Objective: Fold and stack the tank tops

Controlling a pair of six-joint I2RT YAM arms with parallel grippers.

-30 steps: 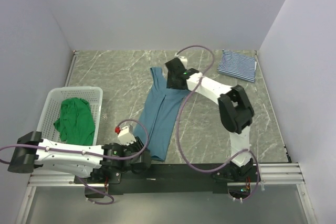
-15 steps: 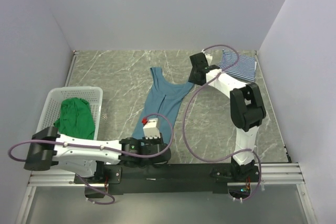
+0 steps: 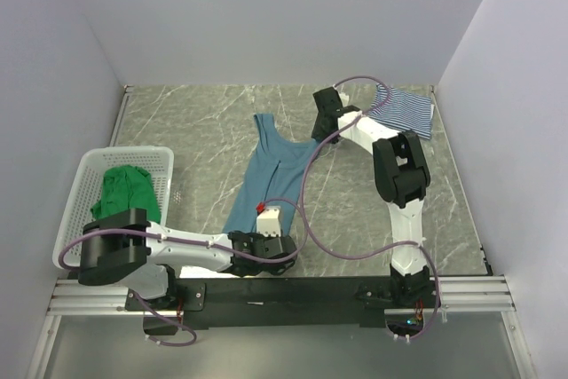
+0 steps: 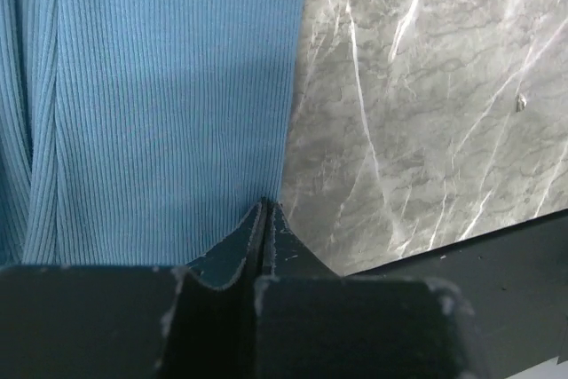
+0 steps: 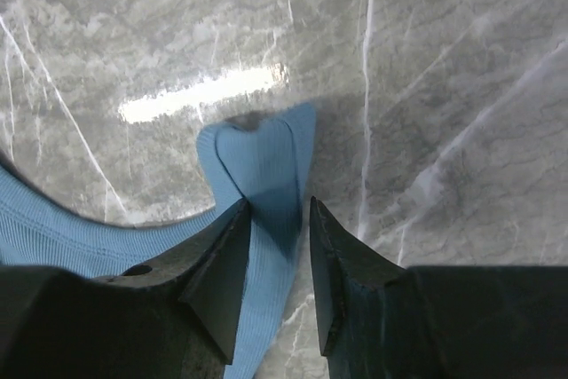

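Ribbed teal top (image 3: 271,179) lies right of the basket (image 3: 124,150), lengthwise near-to-far, straps farthest. Left gripper (image 4: 264,212) clamps its hem; right gripper (image 5: 278,207), parted, straddles a strap.

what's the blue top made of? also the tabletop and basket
The blue top: ribbed knit fabric, matte; fine vertical ribs show in the left wrist view. The tabletop: grey marble-look surface, fairly glossy, given the glare streak; stone or laminate, cannot tell. The basket: white mesh, probably moulded plastic, going by its rigid grid walls.
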